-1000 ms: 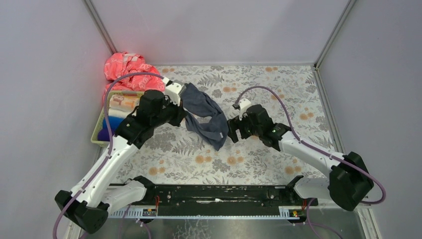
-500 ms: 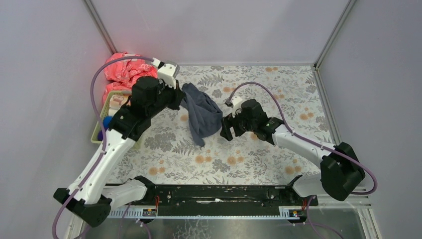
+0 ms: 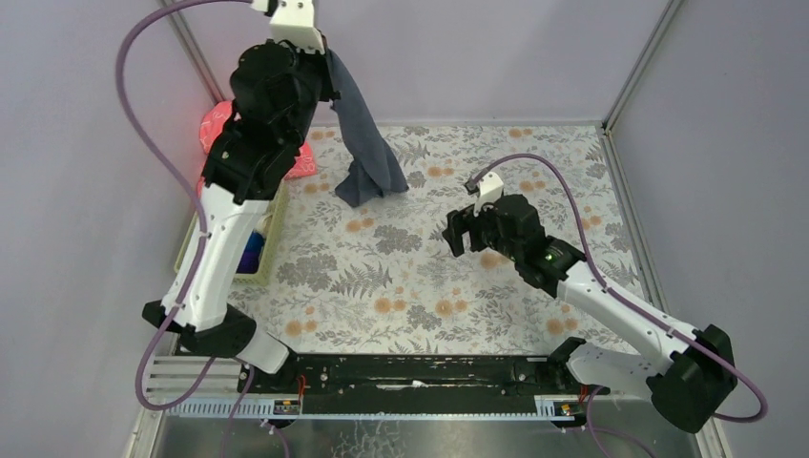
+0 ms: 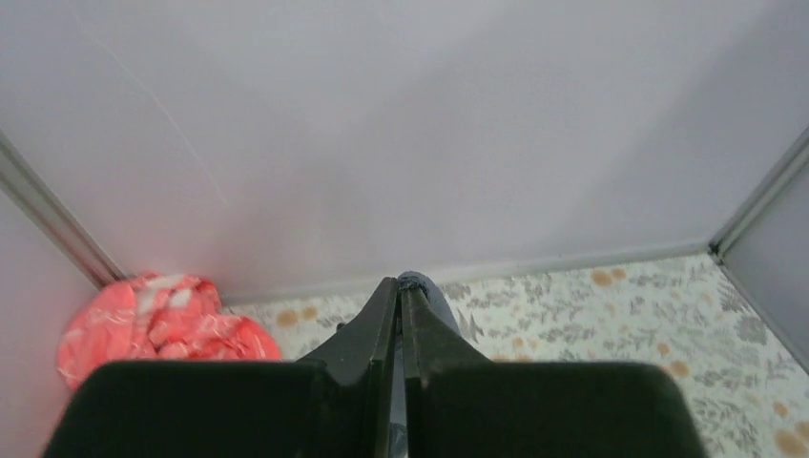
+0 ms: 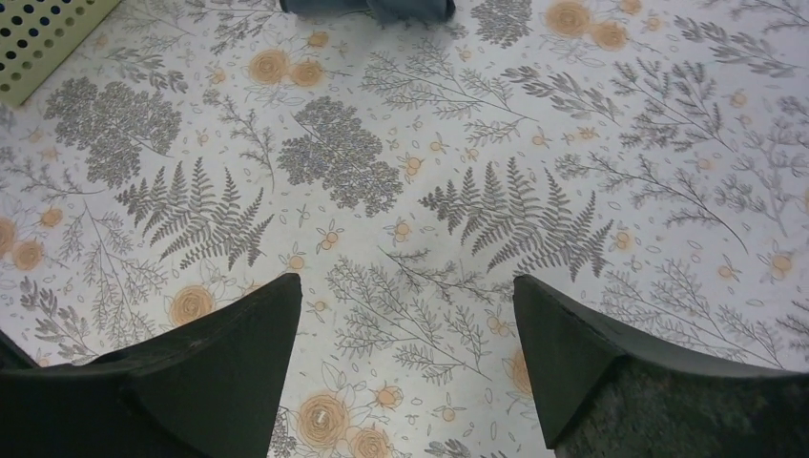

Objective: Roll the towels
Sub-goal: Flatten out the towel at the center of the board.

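A dark grey-blue towel (image 3: 363,148) hangs from my left gripper (image 3: 327,59), which is raised high near the back wall and shut on the towel's top edge. The towel's lower end bunches on the floral covering (image 3: 367,186). In the left wrist view the jaws (image 4: 401,286) are pressed together, with a fold of towel (image 4: 437,298) poking out at the tips. My right gripper (image 3: 452,235) is well above the table's middle, right of the towel and apart from it. It stands open (image 5: 407,286) with only floral covering between its fingers. The towel's bottom edge (image 5: 372,8) shows far ahead.
A pale green basket (image 3: 270,239) stands at the left edge behind my left arm, with a blue roll (image 3: 250,252) inside; its corner (image 5: 38,38) shows in the right wrist view. A red-pink cloth (image 3: 215,129) lies crumpled in the back left corner (image 4: 162,324). Grey walls enclose the table.
My left arm has swung up and back, lifting the towel off the table until it hangs. My right gripper has risen a little, staying open.
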{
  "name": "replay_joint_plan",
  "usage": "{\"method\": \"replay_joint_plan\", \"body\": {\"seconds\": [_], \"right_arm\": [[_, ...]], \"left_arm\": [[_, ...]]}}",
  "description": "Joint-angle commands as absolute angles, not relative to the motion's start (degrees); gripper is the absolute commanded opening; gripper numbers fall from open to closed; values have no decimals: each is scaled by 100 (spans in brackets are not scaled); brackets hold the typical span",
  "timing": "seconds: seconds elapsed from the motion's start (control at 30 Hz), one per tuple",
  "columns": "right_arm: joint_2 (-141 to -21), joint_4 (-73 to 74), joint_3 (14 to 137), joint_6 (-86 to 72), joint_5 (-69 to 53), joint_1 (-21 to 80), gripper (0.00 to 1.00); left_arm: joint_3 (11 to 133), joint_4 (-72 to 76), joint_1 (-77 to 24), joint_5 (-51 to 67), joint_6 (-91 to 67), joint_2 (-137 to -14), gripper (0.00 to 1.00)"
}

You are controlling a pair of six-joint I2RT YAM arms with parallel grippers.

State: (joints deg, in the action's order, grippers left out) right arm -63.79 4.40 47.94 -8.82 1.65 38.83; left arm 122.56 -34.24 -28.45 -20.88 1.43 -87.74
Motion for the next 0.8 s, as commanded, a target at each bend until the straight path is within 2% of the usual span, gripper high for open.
{"method": "replay_joint_plan", "body": {"seconds": [0.0, 0.13, 0.27, 0.47, 0.53, 0.63, 0.7, 0.77], "right_arm": [[-5915, 299, 4551, -1007, 729, 3858, 89], [-5644, 239, 4368, -1087, 1026, 3858, 89], [-5240, 318, 4161, -1310, 1763, 3854, 89], [-4382, 742, 3784, -1874, 3582, 3858, 92], [-4184, 907, 3725, -1968, 3931, 3855, 92], [-3998, 1144, 3702, -2103, 4387, 3858, 93], [-3960, 1363, 3731, -2229, 4656, 3858, 93], [-3878, 1526, 3733, -2340, 4846, 3857, 93]], "left_arm": [[12585, -3125, -3359, -2709, 974, -8489, 0], [11897, -2910, -4550, -2860, 1279, -8401, 0], [11693, -2764, -4999, -2349, 449, -8865, 0], [12628, -2583, -5667, -1414, -423, -10282, 1], [13053, -2545, -5788, -1049, -583, -10700, 8], [13247, -2465, -5839, -468, -818, -10975, 14], [12835, -2406, -5840, -474, -831, -10842, 33], [12055, -2221, -5831, -713, -818, -10435, 45]]}}
